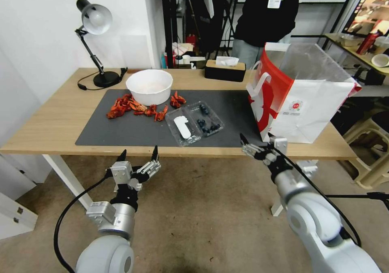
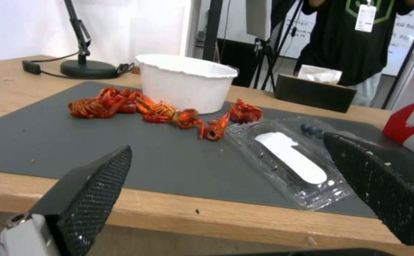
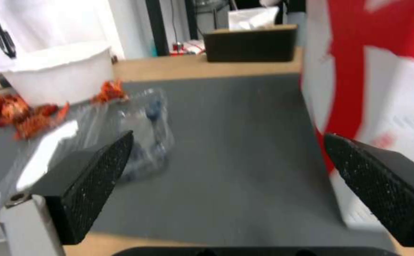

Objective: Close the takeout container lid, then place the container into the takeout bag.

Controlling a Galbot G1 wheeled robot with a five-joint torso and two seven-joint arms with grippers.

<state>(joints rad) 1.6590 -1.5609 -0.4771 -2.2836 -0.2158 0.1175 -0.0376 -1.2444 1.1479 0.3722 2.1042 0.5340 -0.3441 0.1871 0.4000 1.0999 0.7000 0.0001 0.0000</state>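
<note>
The takeout container [image 1: 195, 123] lies opened flat on the dark mat, with blueberries in its right half [image 1: 207, 119]. Its lid [image 1: 183, 128], the clear half with the white label, rests to the left of the berries. To the right, at the table's right end, the takeout bag [image 1: 302, 99] stands upright with its mouth open. My left gripper [image 1: 138, 155] hangs open just before the table's front edge, left of the container. In the left wrist view the lid [image 2: 290, 161] lies ahead of the left gripper [image 2: 226, 143]. My right gripper [image 1: 256, 140] is open at the front edge beside the bag [image 3: 372, 71]; the container [image 3: 145, 135] lies to its left.
A white bowl [image 1: 149, 86] stands at the mat's back with red crayfish pieces [image 1: 135, 107] scattered in front. A desk lamp [image 1: 97, 42] is at the back left, a wooden tissue box [image 1: 225, 68] at the back centre. A person stands behind the table.
</note>
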